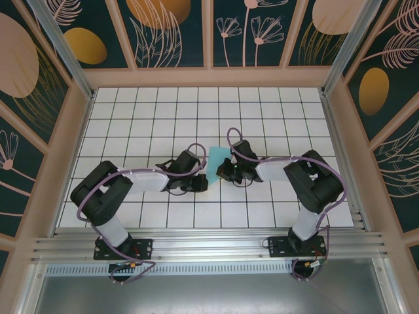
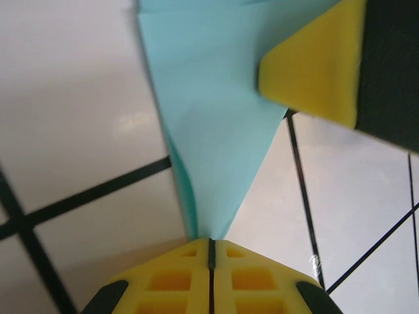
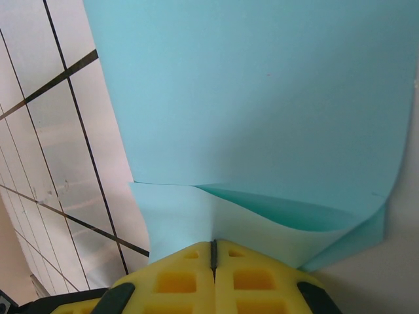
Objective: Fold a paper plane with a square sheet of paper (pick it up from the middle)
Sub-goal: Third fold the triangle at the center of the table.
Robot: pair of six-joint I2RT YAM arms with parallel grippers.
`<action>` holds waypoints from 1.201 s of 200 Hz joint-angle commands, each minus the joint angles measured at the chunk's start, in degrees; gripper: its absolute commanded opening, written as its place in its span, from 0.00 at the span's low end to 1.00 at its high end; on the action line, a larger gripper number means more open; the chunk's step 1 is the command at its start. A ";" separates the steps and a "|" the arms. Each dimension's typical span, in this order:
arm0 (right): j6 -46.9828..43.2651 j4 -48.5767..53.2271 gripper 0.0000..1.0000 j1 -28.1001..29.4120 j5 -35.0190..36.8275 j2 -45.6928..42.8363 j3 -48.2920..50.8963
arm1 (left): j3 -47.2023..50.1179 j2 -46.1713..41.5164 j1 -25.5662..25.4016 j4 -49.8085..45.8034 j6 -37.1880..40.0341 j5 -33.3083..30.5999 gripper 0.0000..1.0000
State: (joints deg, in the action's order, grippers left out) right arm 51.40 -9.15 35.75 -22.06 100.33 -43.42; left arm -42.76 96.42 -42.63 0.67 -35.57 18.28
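The cyan sheet of paper (image 1: pixel 218 157) is partly folded, held down at the table.

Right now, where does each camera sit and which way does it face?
Top external: above and behind the bases, looking down on the table; both arms, left gripper and right gripper at the paper.
Left wrist: on the left arm, facing along its shut fingers at the pinched paper tip; another yellow finger upper right.
Right wrist: on the right arm, facing along its shut fingers at the pinched paper fold.
Shared: paper and tiles in all three.
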 commanded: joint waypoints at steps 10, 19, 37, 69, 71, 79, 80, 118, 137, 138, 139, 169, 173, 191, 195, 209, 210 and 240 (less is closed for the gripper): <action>-0.78 6.45 0.07 0.09 6.60 3.50 0.62 | 1.98 -1.03 0.44 -11.05 1.12 -3.08 0.10; -0.79 6.45 0.07 0.19 6.60 3.40 0.62 | 1.98 -1.47 0.45 -11.28 1.12 -3.25 0.10; -0.67 6.18 0.06 0.15 6.51 3.39 0.62 | 1.40 -3.07 0.48 -11.30 1.11 -3.02 0.10; -0.47 5.98 0.07 0.22 6.60 3.14 0.96 | -1.18 -7.46 0.45 -9.27 0.21 -1.21 0.11; -0.50 5.85 0.07 0.21 6.60 3.23 1.01 | -1.38 -7.58 0.49 -9.01 0.12 -1.05 0.11; -0.51 5.80 0.07 0.20 6.51 3.29 0.82 | -2.17 -7.90 0.44 -7.46 -0.47 -0.48 0.12; -0.46 5.76 0.07 0.20 6.46 3.29 0.85 | -2.25 -7.91 0.49 -7.27 -0.55 -0.37 0.12; -0.24 5.04 0.07 0.23 5.98 3.28 0.79 | -7.49 -1.62 0.51 -1.22 -2.33 4.03 0.14; -0.07 4.61 0.07 0.16 5.72 3.23 0.70 | -9.47 3.22 0.46 -0.67 -2.48 3.87 0.13; -0.07 4.59 0.07 0.18 5.76 3.22 0.70 | -9.59 3.54 0.45 -0.67 -2.53 3.78 0.13; -0.02 4.63 0.07 0.19 5.74 3.25 0.70 | -9.69 3.79 0.45 -0.67 -2.55 3.69 0.13; 0.15 3.93 0.08 0.15 5.29 2.95 0.44 | -10.68 8.21 0.46 -0.70 -2.48 1.25 0.11; 0.21 3.96 0.08 0.12 5.28 2.93 0.40 | -10.80 8.51 0.52 -0.90 -2.28 1.00 0.10; 0.15 4.07 0.07 0.14 5.19 2.75 -0.19 | -9.61 9.18 0.46 -0.84 -2.22 -0.20 0.10; 0.11 4.16 0.07 0.11 5.19 2.72 -0.45 | -9.33 9.22 0.45 -0.92 -2.12 -0.88 0.10; -0.07 3.89 0.07 0.07 5.03 2.18 -0.96 | -8.98 9.90 0.47 -2.36 -1.31 -2.93 0.10; -0.07 3.75 0.07 0.09 5.02 2.12 -0.96 | -8.99 9.96 0.46 -2.48 -1.24 -3.05 0.10; -0.82 3.55 0.08 -0.47 6.34 -2.21 -1.65 | -7.42 10.08 0.46 -3.04 -0.40 -5.03 0.09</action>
State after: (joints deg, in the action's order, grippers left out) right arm 51.42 -8.93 35.79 -21.67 100.25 -43.86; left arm -52.56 104.81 -42.39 0.19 -37.50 18.81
